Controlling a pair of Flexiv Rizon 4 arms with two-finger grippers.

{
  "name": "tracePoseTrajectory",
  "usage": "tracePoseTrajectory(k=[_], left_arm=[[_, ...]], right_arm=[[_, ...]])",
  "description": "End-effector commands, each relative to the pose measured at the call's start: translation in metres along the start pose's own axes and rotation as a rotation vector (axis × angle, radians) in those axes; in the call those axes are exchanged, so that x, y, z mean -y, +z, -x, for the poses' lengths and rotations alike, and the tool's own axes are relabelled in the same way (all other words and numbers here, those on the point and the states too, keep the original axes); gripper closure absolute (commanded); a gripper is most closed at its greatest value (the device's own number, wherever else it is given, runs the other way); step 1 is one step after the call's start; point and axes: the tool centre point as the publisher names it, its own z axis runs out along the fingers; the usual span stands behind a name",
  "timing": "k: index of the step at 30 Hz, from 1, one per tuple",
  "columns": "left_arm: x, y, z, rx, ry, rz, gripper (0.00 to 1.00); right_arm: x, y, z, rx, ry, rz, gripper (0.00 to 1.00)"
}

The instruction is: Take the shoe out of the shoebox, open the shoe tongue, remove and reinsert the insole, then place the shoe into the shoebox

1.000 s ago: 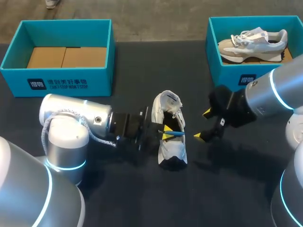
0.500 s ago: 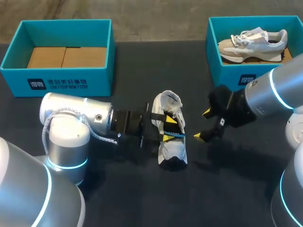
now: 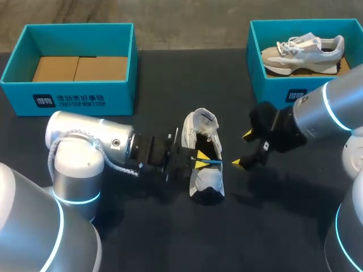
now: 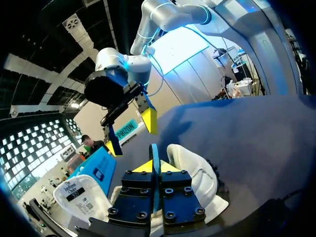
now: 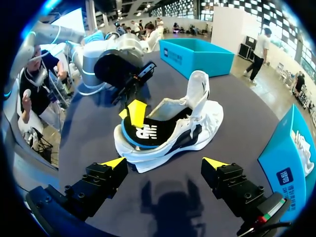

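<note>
A white and grey shoe [image 3: 205, 177] stands upright on its sole mid-table, its tongue pulled back. Its black insole [image 3: 212, 161] with a blue rim sticks partway out of the opening. My left gripper [image 3: 198, 159] is shut on the insole's edge. In the left wrist view the thin blue rim [image 4: 155, 150] runs between the closed yellow tips [image 4: 154, 166], with the shoe [image 4: 196, 170] beside them. My right gripper [image 3: 243, 149] stands open just right of the shoe, holding nothing. From the right wrist view, that gripper [image 5: 168, 163] faces the shoe's side [image 5: 197, 129] and the insole [image 5: 158, 131].
An empty teal shoebox [image 3: 68, 102] with a cardboard floor stands at the back left. A second teal shoebox [image 3: 283, 90] at the back right holds another white shoe [image 3: 303, 50]. The dark tabletop [image 3: 272, 226] stretches in front.
My left gripper's fingers spread apart over the shoe opening earlier and have closed again on the insole's edge. The right arm has stayed put.
</note>
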Motion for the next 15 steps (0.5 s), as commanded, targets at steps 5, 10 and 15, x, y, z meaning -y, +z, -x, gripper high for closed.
tracePoseTrajectory(k=[5, 10, 15], left_arm=[[-0.024, 0.004, 0.004, -0.033, 0.003, 0.045, 1.00], [-0.029, 0.005, 0.003, -0.031, -0.009, 0.055, 1.00], [-0.022, 0.000, 0.005, -0.007, -0.005, 0.051, 0.33]], right_arm=[[0.001, 0.004, 0.001, -0.004, -0.001, -0.004, 0.00], [0.000, 0.005, 0.002, -0.007, 0.000, -0.006, 0.00], [-0.001, 0.006, 0.000, -0.007, 0.000, -0.008, 0.00]])
